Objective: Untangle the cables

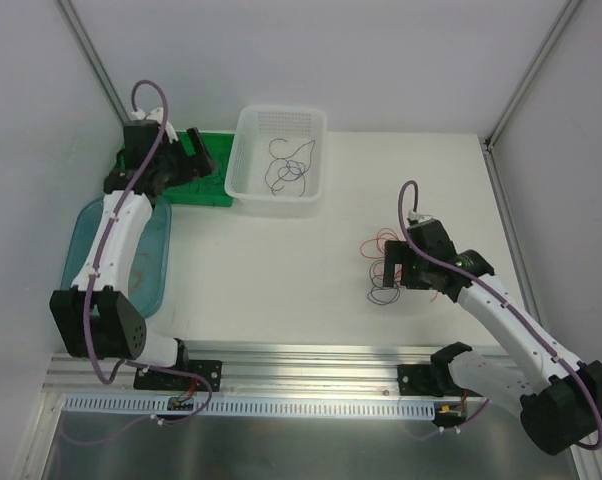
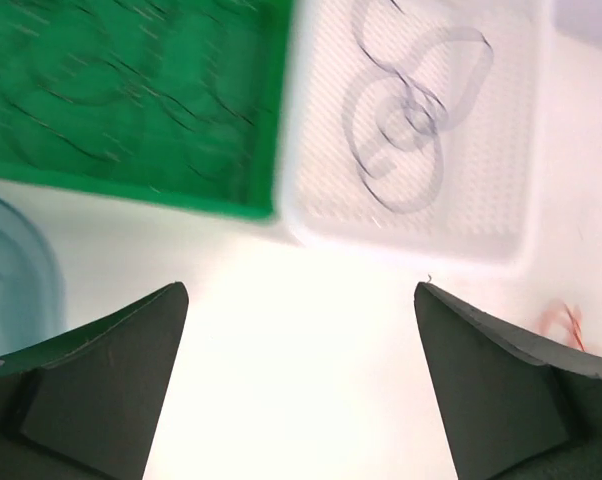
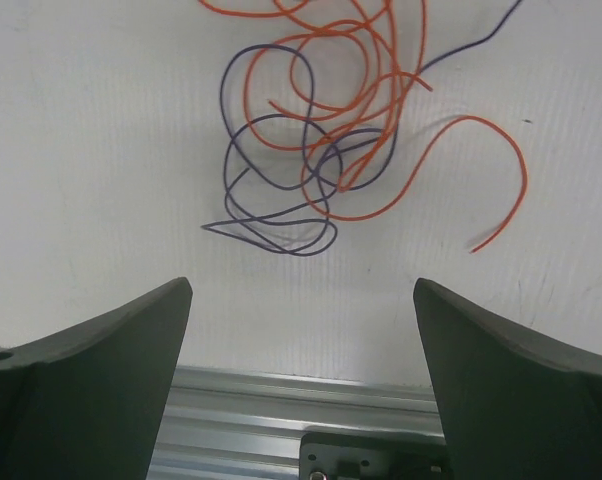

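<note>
left claw (image 2: 299, 300) and right claw (image 3: 301, 292) gape; tangled cables (image 3: 326, 150) near the right.

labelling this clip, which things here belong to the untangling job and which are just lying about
Job:
- orange and purple cable tangle on the table
- purple cables in the white basket
- green tray and blue bin, likely for sorting

Not the job:
- metal rail
- lilac arm cable

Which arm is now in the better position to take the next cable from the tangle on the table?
Right. The right gripper hangs open close over the tangle of orange and purple cables. The left gripper, also open, is far away by the green bin and the white basket.
</note>
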Robot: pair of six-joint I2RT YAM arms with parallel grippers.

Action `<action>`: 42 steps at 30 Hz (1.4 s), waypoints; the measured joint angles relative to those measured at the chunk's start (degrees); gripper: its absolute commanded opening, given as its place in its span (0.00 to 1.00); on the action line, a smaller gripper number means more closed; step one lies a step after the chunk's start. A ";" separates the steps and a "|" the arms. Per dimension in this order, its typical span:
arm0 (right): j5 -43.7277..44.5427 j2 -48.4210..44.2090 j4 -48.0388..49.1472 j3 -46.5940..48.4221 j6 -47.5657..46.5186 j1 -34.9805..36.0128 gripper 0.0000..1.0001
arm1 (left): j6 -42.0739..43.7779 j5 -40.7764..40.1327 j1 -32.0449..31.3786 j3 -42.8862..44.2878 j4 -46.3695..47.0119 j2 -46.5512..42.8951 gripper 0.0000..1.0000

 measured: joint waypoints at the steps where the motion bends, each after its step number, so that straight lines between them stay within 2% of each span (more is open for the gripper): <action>1: -0.11 0.55 0.00 -0.02 0.07 -1.57 0.99 | -0.35 0.72 -1.66 -2.03 0.04 -2.25 0.98; 7: -3.17 5.18 3.19 -2.05 0.35 -6.45 0.90 | -4.02 3.72 -16.22 -18.16 0.46 -17.49 0.97; 14: -7.54 17.03 12.26 -4.61 1.36 -5.55 0.84 | -11.04 3.48 -26.80 -33.83 0.48 -31.76 0.97; 17: -10.10 22.99 16.13 -4.50 2.75 -1.53 0.82 | -13.84 3.41 -28.96 -38.88 0.31 -36.63 0.97; 23: -12.76 29.51 19.74 1.16 6.86 11.63 0.80 | -17.42 2.93 -29.62 -43.47 -0.15 -43.19 0.96; 27: -13.94 31.32 19.56 6.78 7.98 20.50 0.80 | -18.14 2.95 -29.68 -43.50 -0.02 -43.30 0.96; 31: -11.45 27.23 17.11 8.44 7.80 21.53 0.80 | -18.23 2.97 -31.15 -43.06 -0.11 -40.17 0.96; 36: -5.81 17.77 11.39 8.55 6.05 16.81 0.79 | -18.01 2.73 -35.32 -39.15 0.46 -32.04 0.95; 42: -3.78 11.78 9.68 7.30 4.87 4.07 0.77 | -20.17 -1.73 -42.80 -33.27 3.69 -20.59 0.91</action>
